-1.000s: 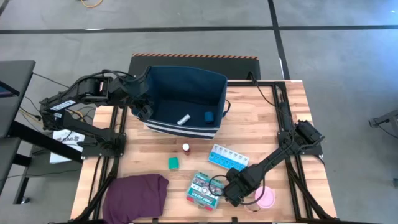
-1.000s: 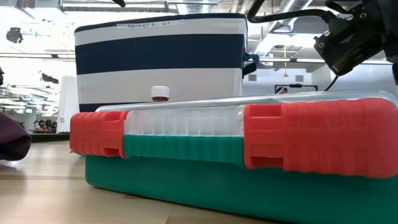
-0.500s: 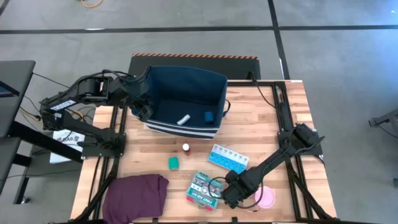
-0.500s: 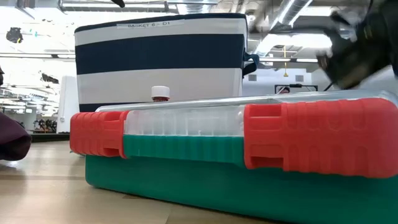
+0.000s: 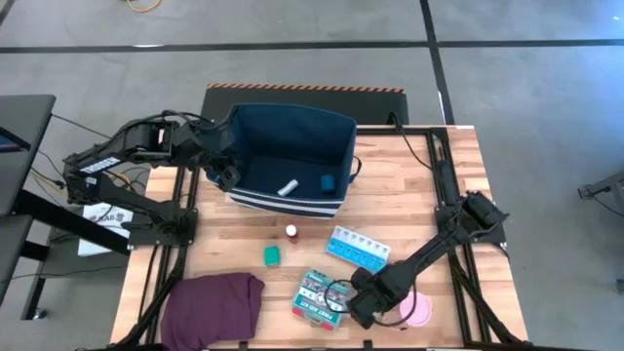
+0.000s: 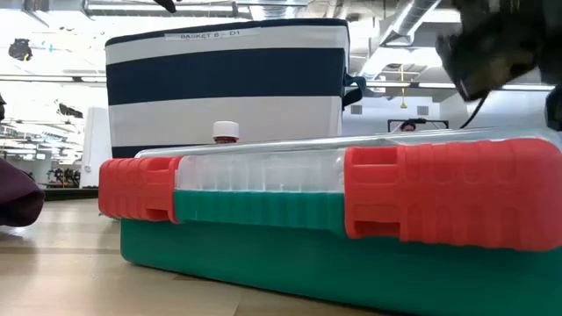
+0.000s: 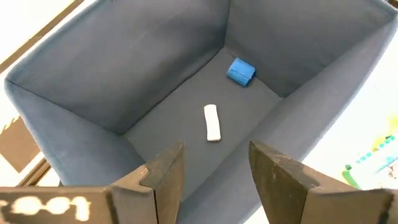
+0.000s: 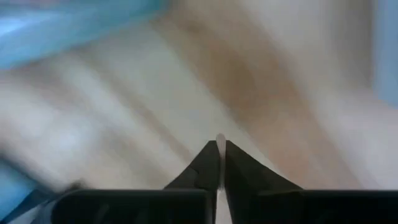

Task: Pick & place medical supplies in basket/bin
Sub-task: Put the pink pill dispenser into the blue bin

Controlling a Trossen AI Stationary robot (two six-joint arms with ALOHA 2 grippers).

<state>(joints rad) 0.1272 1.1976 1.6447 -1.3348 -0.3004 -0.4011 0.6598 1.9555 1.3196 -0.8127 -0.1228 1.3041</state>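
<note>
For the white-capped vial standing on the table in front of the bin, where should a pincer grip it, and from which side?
Probably from straight above, closing on the cap or just under it. The white-capped vial stands upright and alone on the table, apart from the bin and the pill organizer, so there is free room around it for both fingers.

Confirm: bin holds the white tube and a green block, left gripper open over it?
Not quite. The block in the bin is blue, not green; the left wrist view shows it beside the white tube. The green block sits on the table in the high view. The left gripper is open over it.
</note>
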